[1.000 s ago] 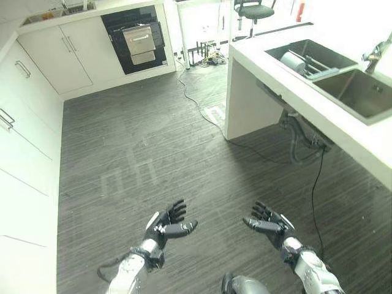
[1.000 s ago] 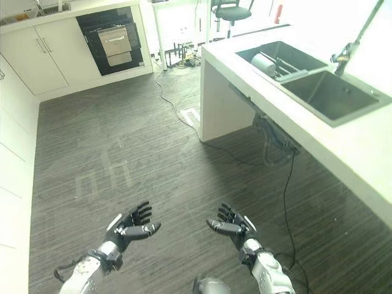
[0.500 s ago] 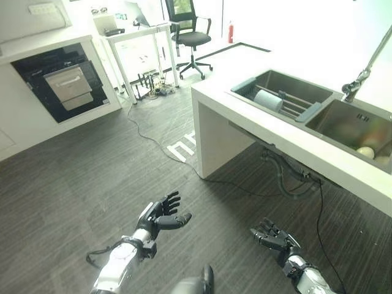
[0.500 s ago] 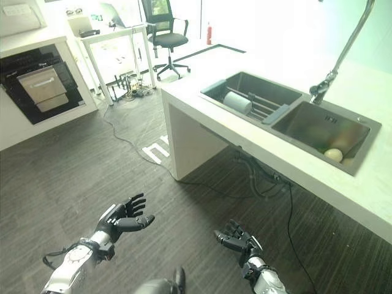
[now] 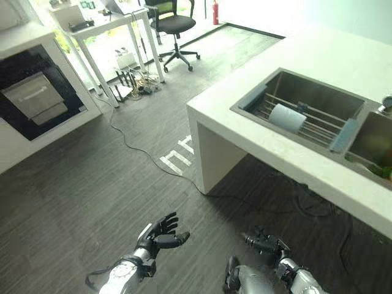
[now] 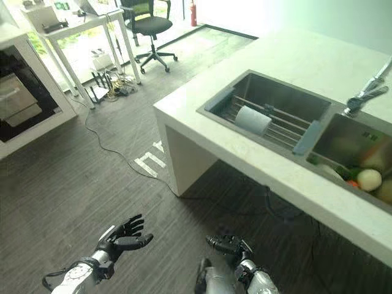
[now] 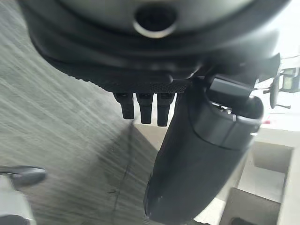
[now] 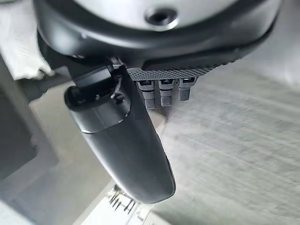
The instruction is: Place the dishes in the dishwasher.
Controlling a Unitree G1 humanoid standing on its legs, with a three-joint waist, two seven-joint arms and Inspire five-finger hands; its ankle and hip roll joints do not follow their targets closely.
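A pale cup (image 5: 288,117) lies on its side on the wire rack in the left basin of the steel sink (image 5: 318,92). The right basin (image 6: 343,141) holds a pale round thing (image 6: 369,179) and some green and red bits. A black-fronted dishwasher (image 5: 33,98) with a silver front panel stands in the white cabinets at the far left. My left hand (image 5: 160,233) and right hand (image 5: 263,243) hang low over the dark floor, both open with fingers spread and nothing in them. They are well short of the counter.
The white counter island (image 5: 245,131) juts out at the right, with a faucet (image 6: 367,95) behind the sink. A black cable (image 5: 131,144) snakes across the floor. A white desk (image 5: 104,21) and an office chair (image 5: 174,24) stand at the back.
The whole picture has swung right and nearer the counter, so the camera moved. Both hands now show lower in view and stay open and empty.
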